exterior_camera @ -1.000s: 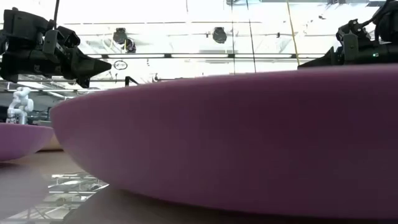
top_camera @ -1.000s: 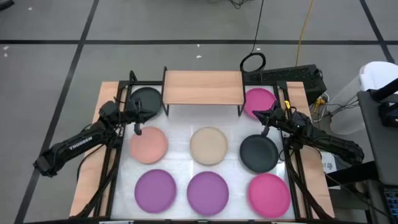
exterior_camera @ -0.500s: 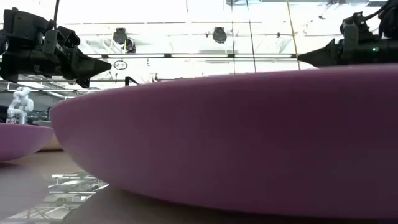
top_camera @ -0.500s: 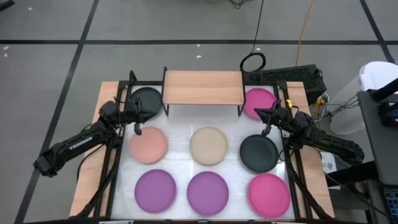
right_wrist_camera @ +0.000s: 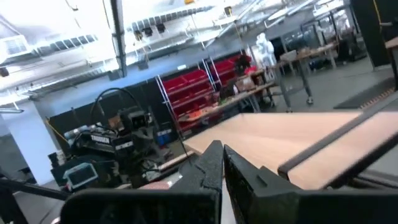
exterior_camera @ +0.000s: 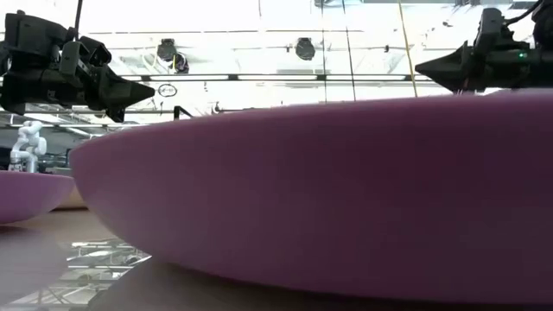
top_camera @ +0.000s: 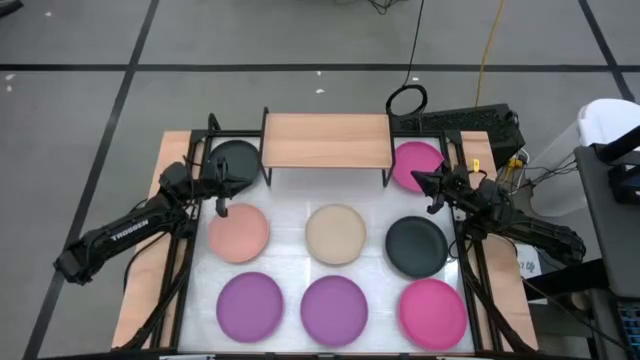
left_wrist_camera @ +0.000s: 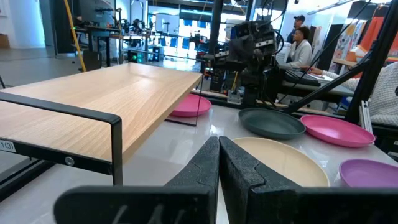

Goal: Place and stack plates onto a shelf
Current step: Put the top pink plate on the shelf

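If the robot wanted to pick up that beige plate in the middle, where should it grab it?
Probably by the rim. The beige plate lies flat on the table, so only its shallow raised edge offers a hold. Its far edge, facing the shelf, has open table beside it, and either the left gripper or right gripper could come down there.

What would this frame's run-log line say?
left hand: shut, above round peach plate | right hand: shut, unloaded | light wood shelf: bare

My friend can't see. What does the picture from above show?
Eight plates lie on a white table before an empty wooden shelf. The left pincer hangs shut by the peach plate, the right pincer shut between a pink plate and a black plate.
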Robot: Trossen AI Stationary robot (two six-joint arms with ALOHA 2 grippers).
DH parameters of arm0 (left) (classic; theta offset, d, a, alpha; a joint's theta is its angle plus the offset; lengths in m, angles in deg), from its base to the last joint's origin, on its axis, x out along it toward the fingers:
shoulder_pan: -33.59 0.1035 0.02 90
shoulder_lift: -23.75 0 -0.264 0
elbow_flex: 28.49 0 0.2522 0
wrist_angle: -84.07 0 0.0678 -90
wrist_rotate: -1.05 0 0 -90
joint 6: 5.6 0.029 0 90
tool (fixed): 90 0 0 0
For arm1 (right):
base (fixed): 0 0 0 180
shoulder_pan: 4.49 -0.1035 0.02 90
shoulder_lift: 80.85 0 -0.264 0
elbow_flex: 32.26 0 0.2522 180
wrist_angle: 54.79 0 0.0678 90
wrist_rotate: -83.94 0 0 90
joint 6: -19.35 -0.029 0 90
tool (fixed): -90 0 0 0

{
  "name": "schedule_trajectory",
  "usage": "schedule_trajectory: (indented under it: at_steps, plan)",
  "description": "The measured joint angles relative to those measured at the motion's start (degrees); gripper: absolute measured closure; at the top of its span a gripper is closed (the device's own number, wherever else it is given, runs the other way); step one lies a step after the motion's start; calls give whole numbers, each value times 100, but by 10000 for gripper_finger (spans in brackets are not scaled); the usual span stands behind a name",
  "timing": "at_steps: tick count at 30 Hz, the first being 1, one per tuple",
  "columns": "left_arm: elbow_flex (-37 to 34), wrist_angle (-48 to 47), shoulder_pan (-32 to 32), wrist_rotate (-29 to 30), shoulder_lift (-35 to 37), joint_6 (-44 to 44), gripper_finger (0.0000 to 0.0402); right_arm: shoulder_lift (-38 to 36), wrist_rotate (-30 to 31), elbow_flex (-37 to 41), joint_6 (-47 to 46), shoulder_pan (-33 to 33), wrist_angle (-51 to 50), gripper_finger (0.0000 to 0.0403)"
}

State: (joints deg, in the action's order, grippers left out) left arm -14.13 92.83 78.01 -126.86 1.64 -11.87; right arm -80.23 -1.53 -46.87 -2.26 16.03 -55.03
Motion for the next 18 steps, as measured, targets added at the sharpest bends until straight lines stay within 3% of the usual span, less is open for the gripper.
schedule_trajectory:
  at_steps: [8, 13, 18]
  plan:
    - [-2, 0, 0, -1, 0, 0, 389, 9, 873, 0, 401, 1, 399, 403]
    - [-1, 2, 0, 0, 2, 0, 389, 255, -362, -263, 1033, -1, 376, 403]
    - [-2, 2, 0, 0, 0, 0, 389, 940, -309, -1015, 1251, -3, -680, 403]
